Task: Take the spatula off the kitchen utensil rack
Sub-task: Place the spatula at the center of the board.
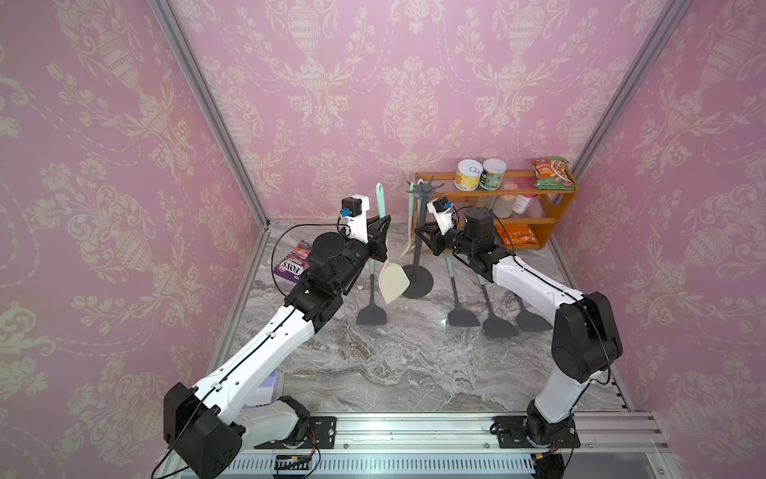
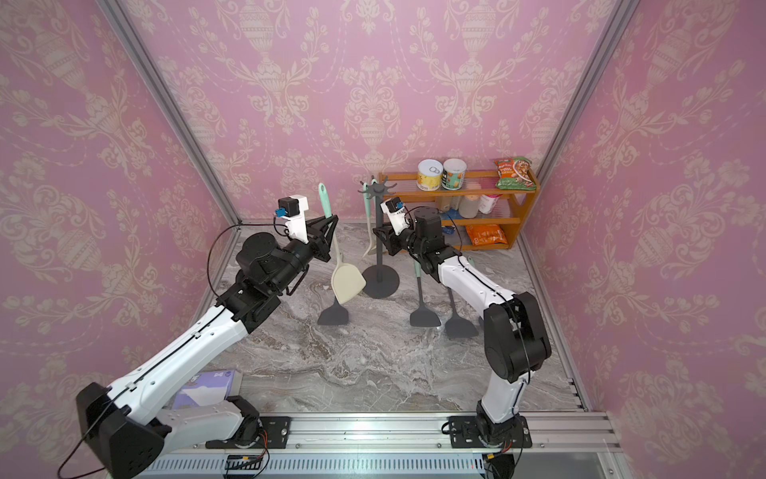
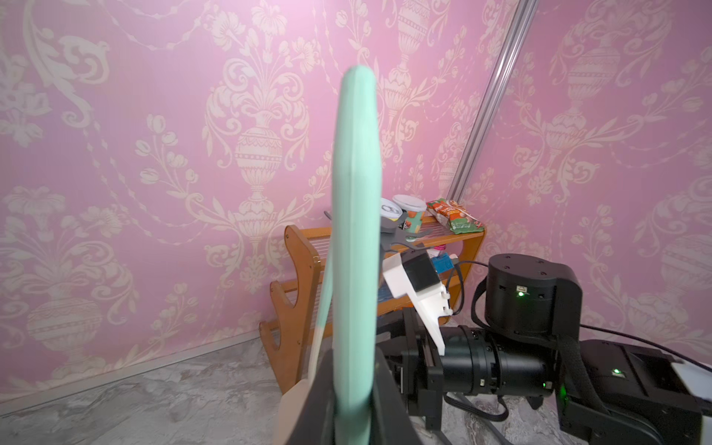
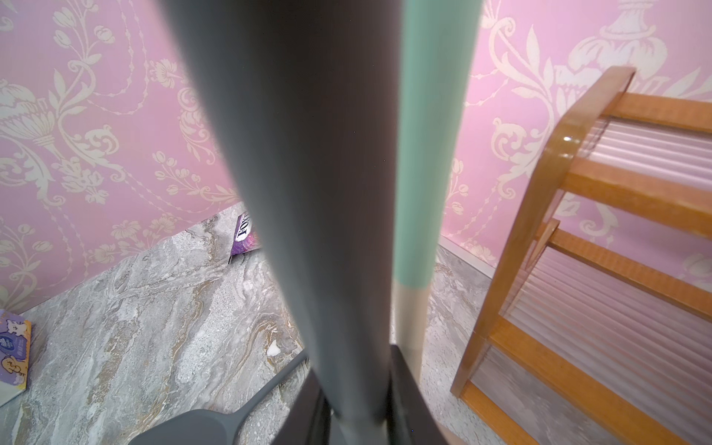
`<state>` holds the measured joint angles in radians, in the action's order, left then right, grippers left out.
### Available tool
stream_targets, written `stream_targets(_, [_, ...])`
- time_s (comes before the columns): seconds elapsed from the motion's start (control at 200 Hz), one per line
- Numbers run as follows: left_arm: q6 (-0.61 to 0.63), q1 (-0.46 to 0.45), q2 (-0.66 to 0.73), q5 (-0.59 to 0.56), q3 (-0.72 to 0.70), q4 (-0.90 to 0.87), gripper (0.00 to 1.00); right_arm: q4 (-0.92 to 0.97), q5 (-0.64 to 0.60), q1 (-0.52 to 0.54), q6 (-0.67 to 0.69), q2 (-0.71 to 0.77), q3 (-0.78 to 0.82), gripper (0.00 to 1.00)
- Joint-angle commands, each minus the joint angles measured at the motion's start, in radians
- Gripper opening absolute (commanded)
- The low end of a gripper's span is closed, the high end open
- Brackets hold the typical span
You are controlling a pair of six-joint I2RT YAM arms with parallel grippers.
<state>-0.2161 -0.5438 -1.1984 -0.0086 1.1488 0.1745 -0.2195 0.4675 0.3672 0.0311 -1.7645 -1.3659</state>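
**Holding the spatula apart from the rack's hooks**

The left gripper (image 1: 379, 232) is clamped narrowly on the mint-green handle of the cream-bladed spatula (image 1: 393, 284), which stands nearly upright, blade down. The left wrist view shows that handle (image 3: 356, 231) rising from between the black fingers. The spatula is off the hooks, at about 9 o'clock from the dark grey kitchen utensil rack (image 1: 420, 284) with its thin pole, round disc base and star of hooks (whether the blade tip touches the grey marble-patterned tabletop (image 1: 393, 373) I cannot tell).

The right gripper (image 1: 422, 239) is closed around the rack's pole partway up. The right wrist view shows that pole (image 4: 308, 192) running up from between its fingers. A second cream utensil with a mint-green handle (image 1: 410, 215) hangs from a hook on the rack's 9 o'clock side.

A dark grey flat spatula (image 1: 372, 317) lies at 7 o'clock of the base, and three more like it lie between 4 and 5 o'clock. The orange wooden two-tier shelf (image 1: 559, 203) stands at 2 o'clock, with two cans (image 1: 469, 175) on top.
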Motion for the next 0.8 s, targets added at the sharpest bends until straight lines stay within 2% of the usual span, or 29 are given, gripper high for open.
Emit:
stream_targets(0.0, [0.055, 0.064, 0.020, -0.039, 0.096, -0.337, 0.00, 0.126, 0.046, -0.007, -0.035, -0.013, 0.045, 0.00])
stream_targets(0.19, [0.020, 0.254, -0.048, 0.226, 0.239, -0.659, 0.00, 0.119, 0.123, -0.024, -0.005, -0.015, 0.060, 0.00])
stream_targets(0.36, [-0.026, 0.462, -0.145, 0.613, 0.230, -0.701, 0.00, 0.113, 0.176, -0.043, -0.009, -0.015, 0.055, 0.00])
stream_targets(0.45, [-0.019, 0.527, -0.240, 0.771, 0.236, -0.722, 0.00, 0.126, 0.186, -0.047, -0.004, -0.015, 0.044, 0.00])
stream_targets(0.63, [0.049, 0.586, -0.369, 0.801, 0.224, -0.719, 0.00, 0.160, 0.192, -0.047, 0.012, -0.009, 0.039, 0.00])
stream_targets(0.795, [0.171, 0.652, -0.527, 0.811, 0.345, -0.861, 0.00, 0.187, 0.189, -0.048, 0.029, -0.001, 0.045, 0.00])
